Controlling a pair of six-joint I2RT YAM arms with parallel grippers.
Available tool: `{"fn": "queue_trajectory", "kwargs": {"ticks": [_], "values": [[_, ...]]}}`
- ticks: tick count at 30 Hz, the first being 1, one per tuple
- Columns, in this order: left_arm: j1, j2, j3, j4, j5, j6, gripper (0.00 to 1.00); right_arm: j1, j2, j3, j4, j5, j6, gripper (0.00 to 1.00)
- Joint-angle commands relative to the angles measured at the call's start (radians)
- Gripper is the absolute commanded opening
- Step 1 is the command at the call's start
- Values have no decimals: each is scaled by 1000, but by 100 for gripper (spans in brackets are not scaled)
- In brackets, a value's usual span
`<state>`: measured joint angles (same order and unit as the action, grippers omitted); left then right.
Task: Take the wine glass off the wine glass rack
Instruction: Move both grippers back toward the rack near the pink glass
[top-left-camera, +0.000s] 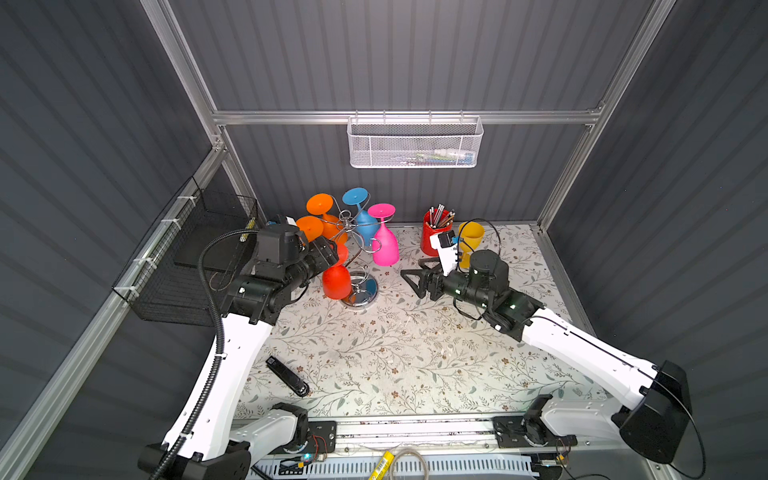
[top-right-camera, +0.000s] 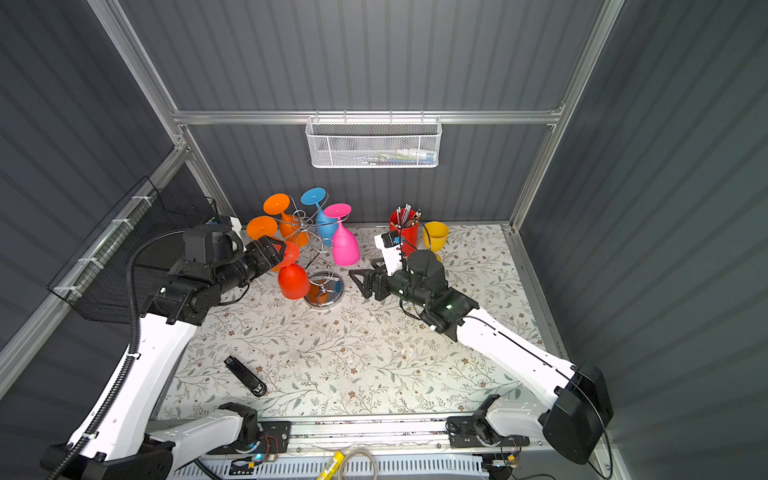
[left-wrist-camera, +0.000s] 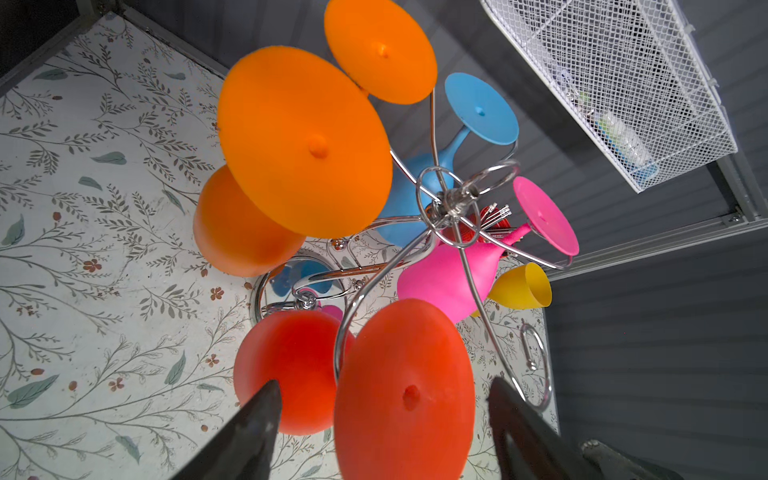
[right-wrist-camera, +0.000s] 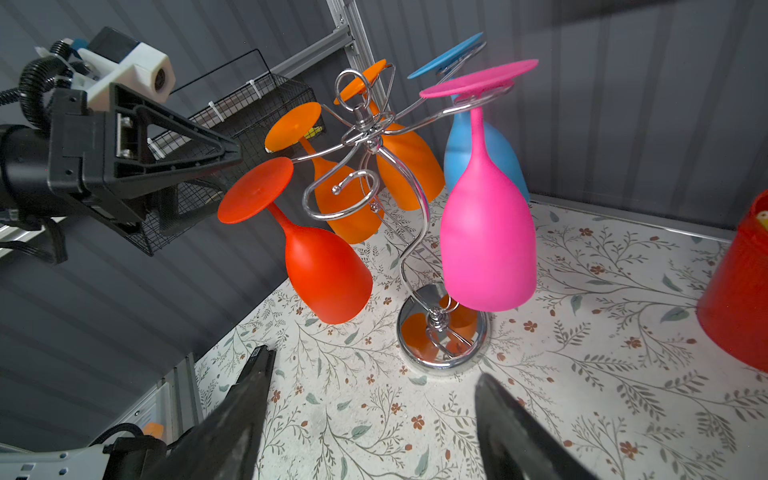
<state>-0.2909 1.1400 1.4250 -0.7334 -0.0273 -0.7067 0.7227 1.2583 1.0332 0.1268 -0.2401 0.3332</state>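
Fingers (left-wrist-camera: 257, 424) of the L gripper (left-wrist-camera: 385, 381) are right up in the left wrist cam, one each side of the red glass (left-wrist-camera: 405, 395) foot disc. Jaws stand fairly wide w/ a gap showing on both sides, so afaict nothing's pinched or even touched yet. Red glass hangs upside down by its foot on a scroll arm of the rack (top-left-camera: 368, 291), near-left side in both top views, bowl tilted down just beside the shiny base.

Imo the step in hand is the grab. Tips: centre the disc between the pads before squeezing. Then bring it out along the wire toward the arm's open end, not straight down (foot looks wider than the slot, so pulling down would prob just drag the rack over). Go slow, bc the orange glass (left-wrist-camera: 305, 141) hangs close by and could get bumped.

R gripper (right-wrist-camera: 374, 365) is wide open too and holds nothing. It hovers well above the table (right-wrist-camera: 582, 415) on the rack's other side, near the pink glass (right-wrist-camera: 488, 232) but apart from it. Could steady the base if the rack starts to tip.
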Motion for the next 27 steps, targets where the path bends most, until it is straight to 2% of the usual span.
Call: {"fn": "queue_trajectory", "kwargs": {"ticks": [1, 14, 27], "values": [[17, 9, -40, 50, 66, -22, 76, 3, 8, -15, 20, -7, -7, 79], [44, 3, -57, 114, 128, -51, 54, 2, 12, -23, 27, -5, -5, 79], [44, -8, -31, 90, 126, -35, 55, 2, 24, -21, 30, -11, 0, 79]]}}
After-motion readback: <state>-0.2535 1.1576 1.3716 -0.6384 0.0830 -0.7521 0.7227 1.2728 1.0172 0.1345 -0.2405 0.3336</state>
